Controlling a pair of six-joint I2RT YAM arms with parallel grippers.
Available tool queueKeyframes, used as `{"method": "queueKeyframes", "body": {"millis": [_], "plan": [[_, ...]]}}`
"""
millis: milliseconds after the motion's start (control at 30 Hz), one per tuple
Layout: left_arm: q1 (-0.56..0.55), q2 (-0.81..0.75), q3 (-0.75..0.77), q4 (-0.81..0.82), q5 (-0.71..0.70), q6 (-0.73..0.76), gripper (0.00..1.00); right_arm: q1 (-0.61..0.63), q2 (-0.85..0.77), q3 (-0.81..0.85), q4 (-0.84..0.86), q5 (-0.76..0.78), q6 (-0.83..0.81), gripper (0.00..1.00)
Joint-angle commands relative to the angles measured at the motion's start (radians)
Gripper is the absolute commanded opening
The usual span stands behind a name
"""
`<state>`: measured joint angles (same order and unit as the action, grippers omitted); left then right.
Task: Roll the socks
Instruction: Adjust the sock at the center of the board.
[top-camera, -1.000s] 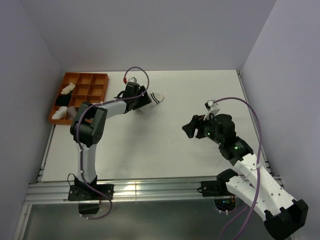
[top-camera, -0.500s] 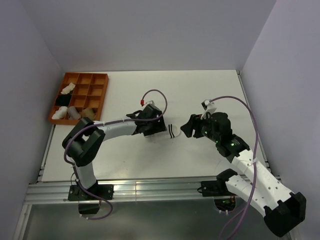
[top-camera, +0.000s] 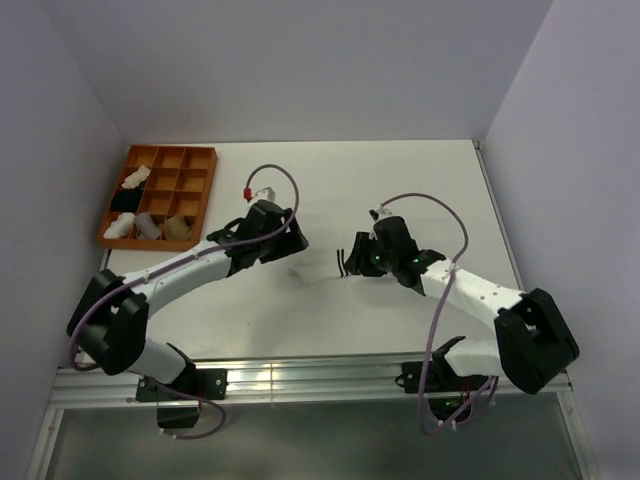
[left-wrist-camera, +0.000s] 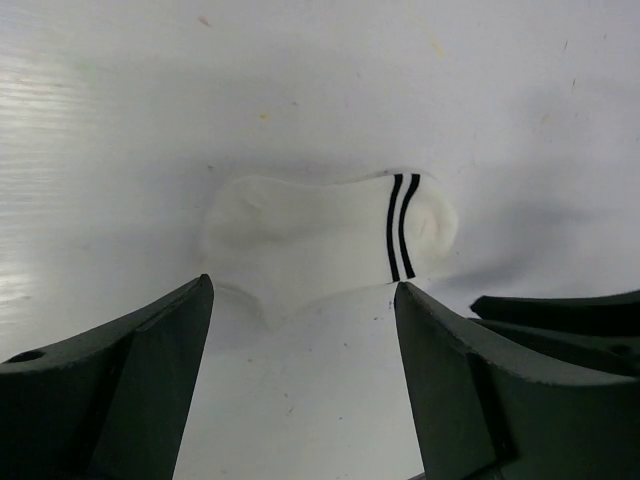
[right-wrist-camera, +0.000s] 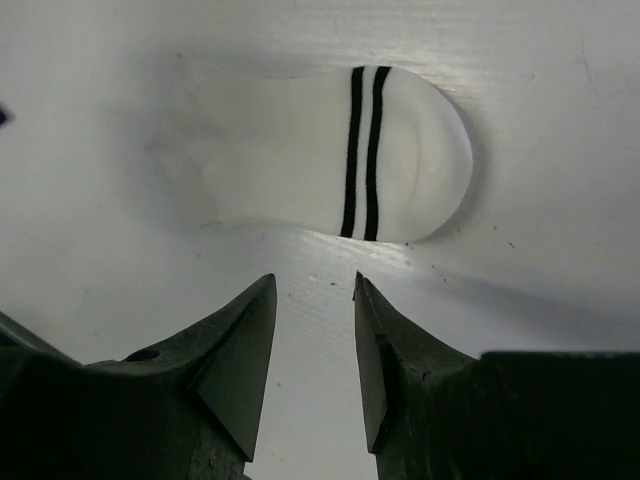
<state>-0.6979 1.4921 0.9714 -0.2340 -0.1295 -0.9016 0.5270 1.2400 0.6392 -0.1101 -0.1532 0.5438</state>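
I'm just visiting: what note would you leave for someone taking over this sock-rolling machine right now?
Left claw: open, empty, over the short white fabric sock with two dark stripes.
Right claw: open, empty, near its striped end.
Sock lies flat, unrolled, on the white table.
Grey sock and tan-brown sock sit in the orange compartment tray.
To do: the rolling, not begun.

White bench, faintly speckled up close. At far left edge, orange tray, split into small compartments. In left column: plain white bundle toward the back, black bundle just nearer, second white bundle nearest. Along near edge, aluminium rail. Pale lavender walls on three sides.
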Motion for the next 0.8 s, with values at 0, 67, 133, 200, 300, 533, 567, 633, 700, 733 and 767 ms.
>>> {"method": "queueKeyframes", "body": {"millis": [0,67,133,200,300,533,567,633,700,733,767], "plan": [[0.063,-0.133,-0.06,-0.037,-0.019,0.035,0.79,0.019,0.085,0.036,0.093,0.063,0.082,0.44],[0.096,-0.221,-0.077,-0.066,-0.027,0.046,0.8,0.021,0.124,0.046,0.107,0.099,0.085,0.44],[0.13,-0.307,-0.097,-0.112,-0.025,0.056,0.81,0.019,0.186,0.059,0.145,0.112,0.078,0.44],[0.153,-0.36,-0.093,-0.152,-0.03,0.076,0.83,0.019,0.263,0.099,0.154,0.121,0.051,0.44],[0.185,-0.444,-0.062,-0.249,-0.076,0.115,0.89,0.018,0.34,0.161,0.164,0.132,0.001,0.44],[0.23,-0.559,-0.004,-0.384,-0.177,0.246,0.99,-0.004,0.568,0.368,0.072,0.182,-0.169,0.43],[0.232,-0.564,-0.005,-0.383,-0.189,0.277,0.99,-0.004,0.578,0.414,0.064,0.181,-0.212,0.43],[0.235,-0.59,-0.02,-0.363,-0.216,0.311,0.99,-0.004,0.598,0.462,0.047,0.164,-0.263,0.43],[0.236,-0.605,-0.051,-0.328,-0.226,0.334,0.99,-0.004,0.619,0.534,0.017,0.133,-0.329,0.43],[0.238,-0.613,-0.06,-0.318,-0.229,0.337,0.99,-0.002,0.619,0.554,0.009,0.115,-0.376,0.42],[0.241,-0.616,-0.075,-0.311,-0.229,0.336,0.99,0.002,0.606,0.586,-0.003,0.112,-0.392,0.42]]}}
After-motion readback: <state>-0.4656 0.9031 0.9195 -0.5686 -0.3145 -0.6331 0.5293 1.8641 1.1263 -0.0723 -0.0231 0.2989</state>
